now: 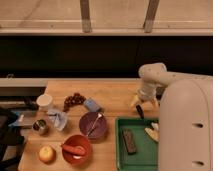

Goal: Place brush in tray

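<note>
Gripper (142, 104) over the wooden table (112, 95), just behind the green tray's (144, 153) far rim. Brush (140, 112) directly beneath it, outside the tray. Dark block (130, 141) lies in the tray.

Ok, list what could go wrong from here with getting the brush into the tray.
1. The brush sits at the gripper, over the table just beyond the far rim of the tray. If it were released here, it would likely land outside.
2. The dark block and the tan forked piece lie in the tray, so the brush might land on them or knock them.
</note>
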`<state>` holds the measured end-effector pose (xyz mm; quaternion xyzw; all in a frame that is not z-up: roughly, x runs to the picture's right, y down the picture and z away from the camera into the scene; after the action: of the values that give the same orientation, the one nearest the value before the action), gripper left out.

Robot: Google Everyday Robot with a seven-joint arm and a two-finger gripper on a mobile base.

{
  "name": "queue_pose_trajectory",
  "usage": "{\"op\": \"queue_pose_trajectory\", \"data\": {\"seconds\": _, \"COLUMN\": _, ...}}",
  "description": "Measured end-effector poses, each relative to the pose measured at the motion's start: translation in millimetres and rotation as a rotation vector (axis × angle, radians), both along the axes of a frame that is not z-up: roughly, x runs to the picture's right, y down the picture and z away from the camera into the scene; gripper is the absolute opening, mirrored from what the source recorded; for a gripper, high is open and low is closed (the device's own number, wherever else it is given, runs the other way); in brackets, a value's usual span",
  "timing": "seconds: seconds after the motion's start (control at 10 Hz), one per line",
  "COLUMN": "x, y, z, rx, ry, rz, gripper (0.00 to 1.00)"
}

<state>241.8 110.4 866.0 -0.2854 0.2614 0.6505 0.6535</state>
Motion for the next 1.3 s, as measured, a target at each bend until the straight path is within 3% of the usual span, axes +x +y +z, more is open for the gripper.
{"op": "queue_pose_trajectory", "data": {"seconds": 0.6, "x": -22, "y": -5, "z": 47.4, "rx": 0.009, "ry": -0.064, "rz": 0.019, "gripper": 0.79}}
{"op": "queue_pose_trajectory", "data": {"seconds": 0.8, "x": -21, "y": -3, "z": 52.7, "rx": 0.007, "ry": -0.061, "rz": 0.017, "gripper": 0.61}}
{"op": "queue_pose_trajectory", "data": {"seconds": 1.3, "x": -14, "y": -11, "z": 42.9, "rx": 0.017, "ry": -0.031, "rz": -0.003, "gripper": 0.11}}
